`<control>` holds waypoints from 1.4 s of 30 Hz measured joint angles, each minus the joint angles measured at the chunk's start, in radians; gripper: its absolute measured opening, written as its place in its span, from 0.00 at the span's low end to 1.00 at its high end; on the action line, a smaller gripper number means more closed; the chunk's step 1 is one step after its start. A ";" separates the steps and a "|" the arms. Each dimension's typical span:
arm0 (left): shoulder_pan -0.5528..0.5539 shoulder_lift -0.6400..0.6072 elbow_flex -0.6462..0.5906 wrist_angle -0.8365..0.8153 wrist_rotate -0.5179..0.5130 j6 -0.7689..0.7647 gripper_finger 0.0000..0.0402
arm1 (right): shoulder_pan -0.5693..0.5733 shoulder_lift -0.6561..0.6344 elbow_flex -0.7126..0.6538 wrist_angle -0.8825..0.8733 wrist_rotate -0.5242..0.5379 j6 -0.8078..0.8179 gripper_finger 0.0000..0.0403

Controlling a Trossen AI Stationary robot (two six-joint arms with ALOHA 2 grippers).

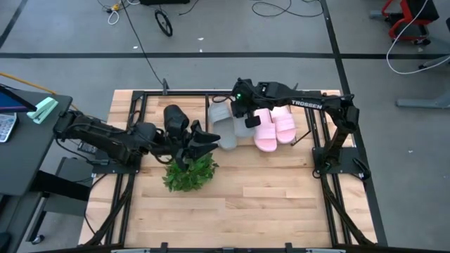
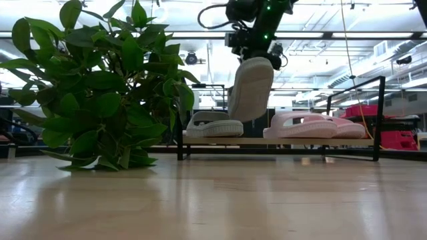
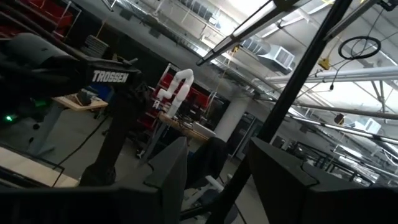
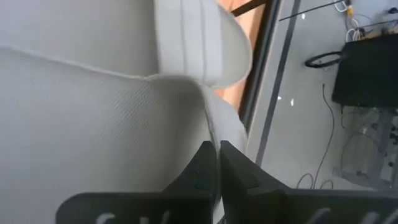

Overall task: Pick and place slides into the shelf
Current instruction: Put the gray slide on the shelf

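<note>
My right gripper (image 4: 214, 163) pinches a grey slide (image 2: 251, 88) upright above the shelf (image 2: 280, 141); my left gripper (image 1: 204, 140) hangs open, empty.

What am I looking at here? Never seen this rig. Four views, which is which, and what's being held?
Two robot arms at a wooden table. One view looks down from overhead, one sits at table height, and one rides on each wrist. The right gripper is shut on a grey slide, hanging it toe-down over the shelf. On the shelf lie another grey slide and two pink slides. The left gripper, fingers apart, holds nothing and hovers above the plant.
</note>
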 joint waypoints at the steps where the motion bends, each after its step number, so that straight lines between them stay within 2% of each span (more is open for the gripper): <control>1: -0.004 0.000 0.000 0.000 0.000 -0.003 0.44 | 0.000 0.000 -0.010 0.005 -0.001 -0.003 0.02; 13: -0.009 0.000 0.000 -0.085 -0.001 0.010 0.43 | 0.000 0.000 -0.100 0.090 0.028 -0.012 0.02; 17: -0.009 0.000 0.000 -0.256 -0.039 -0.072 0.43 | 0.000 0.000 -0.100 0.090 0.029 -0.012 0.02; 25: -0.008 -0.005 0.000 -0.580 -0.311 -0.195 0.42 | 0.000 0.000 -0.100 0.091 0.028 -0.011 0.02; 27: -0.009 -0.005 0.001 -0.629 -0.331 -0.221 0.40 | 0.000 0.000 -0.100 0.091 0.028 -0.011 0.02; 30: -0.021 -0.004 0.040 -0.787 -0.364 -0.235 0.36 | 0.000 0.000 -0.100 0.094 0.028 -0.011 0.02; 35: -0.027 0.004 0.131 -1.042 -0.425 -0.175 0.26 | 0.000 0.000 -0.100 0.120 0.028 -0.011 0.02; 42: -0.024 0.003 0.192 -1.160 -0.428 -0.092 0.18 | -0.012 0.000 -0.100 0.122 0.020 -0.012 0.02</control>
